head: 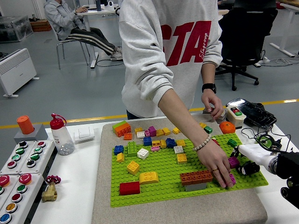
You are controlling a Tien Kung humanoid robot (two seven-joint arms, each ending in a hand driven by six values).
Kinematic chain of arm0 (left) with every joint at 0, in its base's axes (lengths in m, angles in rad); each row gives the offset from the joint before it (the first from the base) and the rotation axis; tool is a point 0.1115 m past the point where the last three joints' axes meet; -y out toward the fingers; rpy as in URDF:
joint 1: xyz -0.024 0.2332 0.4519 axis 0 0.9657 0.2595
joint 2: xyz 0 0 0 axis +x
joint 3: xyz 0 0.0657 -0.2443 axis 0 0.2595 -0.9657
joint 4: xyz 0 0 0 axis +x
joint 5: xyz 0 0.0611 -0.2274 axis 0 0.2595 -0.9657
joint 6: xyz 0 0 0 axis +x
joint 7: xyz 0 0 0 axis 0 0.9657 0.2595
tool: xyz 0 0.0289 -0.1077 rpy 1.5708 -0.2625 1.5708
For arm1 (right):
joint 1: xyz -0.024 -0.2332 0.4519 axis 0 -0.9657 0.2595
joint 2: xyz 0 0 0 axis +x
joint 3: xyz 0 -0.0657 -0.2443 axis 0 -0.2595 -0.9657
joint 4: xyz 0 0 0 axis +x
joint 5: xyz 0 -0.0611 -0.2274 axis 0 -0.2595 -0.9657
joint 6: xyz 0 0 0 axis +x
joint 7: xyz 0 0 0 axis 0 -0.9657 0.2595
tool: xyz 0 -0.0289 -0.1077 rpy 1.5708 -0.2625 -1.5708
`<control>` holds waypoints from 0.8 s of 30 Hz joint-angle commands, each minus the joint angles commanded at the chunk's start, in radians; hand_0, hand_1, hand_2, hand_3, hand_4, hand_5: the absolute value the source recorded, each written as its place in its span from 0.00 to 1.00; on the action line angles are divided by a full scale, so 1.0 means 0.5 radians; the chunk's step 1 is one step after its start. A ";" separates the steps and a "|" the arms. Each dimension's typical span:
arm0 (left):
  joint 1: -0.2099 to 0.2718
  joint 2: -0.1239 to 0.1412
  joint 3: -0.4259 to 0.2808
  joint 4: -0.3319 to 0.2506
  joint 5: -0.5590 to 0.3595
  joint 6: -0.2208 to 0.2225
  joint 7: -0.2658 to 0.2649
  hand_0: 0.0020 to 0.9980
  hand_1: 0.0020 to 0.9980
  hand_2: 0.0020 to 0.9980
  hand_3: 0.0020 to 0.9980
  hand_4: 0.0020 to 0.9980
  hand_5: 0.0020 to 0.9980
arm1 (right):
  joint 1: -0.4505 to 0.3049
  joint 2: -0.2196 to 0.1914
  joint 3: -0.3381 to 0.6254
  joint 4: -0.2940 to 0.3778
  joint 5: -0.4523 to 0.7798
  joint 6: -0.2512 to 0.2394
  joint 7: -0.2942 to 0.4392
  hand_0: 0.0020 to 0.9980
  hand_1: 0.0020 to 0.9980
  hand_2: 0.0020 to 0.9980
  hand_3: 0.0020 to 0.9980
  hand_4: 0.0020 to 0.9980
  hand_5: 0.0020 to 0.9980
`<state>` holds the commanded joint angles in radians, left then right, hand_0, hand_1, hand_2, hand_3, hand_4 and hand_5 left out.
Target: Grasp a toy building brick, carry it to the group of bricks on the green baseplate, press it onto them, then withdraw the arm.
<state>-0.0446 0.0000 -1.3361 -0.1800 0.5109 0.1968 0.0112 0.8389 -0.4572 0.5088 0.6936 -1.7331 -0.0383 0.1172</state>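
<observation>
Right robot hand (247, 161) enters at 3 o'clock edge of green baseplate (163, 189), white palm and black fingers (252, 167) low over studs; whether fingers grip anything, cannot tell. Purple brick (233, 162) just beside it. Person's hand (216, 163) reaches across baseplate, fingertips on pink brick (231, 179) at 3 o'clock end of brown brick row (196, 177). Person's other hand (212, 103) rests on control box (219, 113) at 1 o'clock. Loose bricks scattered over baseplate on grey-beige mat (77, 191).
</observation>
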 joint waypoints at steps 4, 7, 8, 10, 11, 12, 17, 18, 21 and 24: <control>-0.003 0.000 0.001 0.000 -0.001 0.000 -0.001 0.76 0.78 0.87 0.71 0.48 1.00 | 0.007 0.012 -0.009 -0.018 0.005 -0.017 0.005 0.81 0.65 0.61 0.58 0.56 0.15; -0.004 0.000 0.003 0.000 -0.003 0.000 -0.001 0.76 0.78 0.87 0.71 0.48 1.00 | 0.011 0.018 -0.014 -0.026 0.006 -0.028 0.003 0.81 0.65 0.61 0.58 0.56 0.15; -0.005 0.000 0.004 0.000 -0.004 0.000 -0.001 0.76 0.78 0.87 0.71 0.48 1.00 | 0.012 0.019 -0.015 -0.027 0.007 -0.030 0.003 0.81 0.65 0.61 0.58 0.56 0.15; -0.006 0.000 0.005 0.000 -0.005 0.000 -0.002 0.76 0.78 0.87 0.71 0.48 1.00 | 0.014 0.022 -0.016 -0.029 0.007 -0.035 0.001 0.81 0.65 0.61 0.58 0.56 0.15; -0.007 0.000 0.005 0.000 -0.006 0.000 -0.002 0.76 0.78 0.87 0.71 0.48 1.00 | 0.015 0.022 -0.016 -0.030 0.008 -0.037 0.001 0.77 0.62 0.58 0.54 0.51 0.14; -0.008 0.000 0.006 0.000 -0.007 0.000 -0.002 0.76 0.78 0.87 0.71 0.48 1.00 | 0.016 0.022 -0.016 -0.030 0.008 -0.038 0.001 0.77 0.62 0.58 0.54 0.51 0.14; -0.010 0.000 0.006 0.000 -0.009 0.000 -0.004 0.76 0.78 0.86 0.71 0.49 1.00 | 0.019 0.017 -0.014 -0.020 0.010 -0.044 0.004 0.75 0.59 0.56 0.53 0.49 0.14; -0.010 0.000 0.005 0.000 -0.008 0.000 -0.004 0.76 0.78 0.86 0.71 0.49 1.00 | 0.019 0.015 -0.014 -0.015 0.012 -0.047 0.006 0.75 0.59 0.56 0.53 0.49 0.14; -0.009 0.000 0.002 0.000 -0.004 0.001 -0.004 0.76 0.78 0.86 0.71 0.49 1.00 | 0.018 0.010 -0.012 -0.005 0.016 -0.055 0.010 0.75 0.59 0.56 0.53 0.49 0.14; -0.006 0.000 -0.001 0.000 0.001 0.002 -0.003 0.76 0.78 0.86 0.71 0.49 1.00 | 0.015 0.007 -0.012 0.003 0.017 -0.055 0.011 0.72 0.57 0.54 0.51 0.48 0.13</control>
<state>-0.0477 0.0000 -1.3367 -0.1800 0.5114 0.1979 0.0098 0.8464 -0.4539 0.5027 0.6953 -1.7245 -0.0657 0.1226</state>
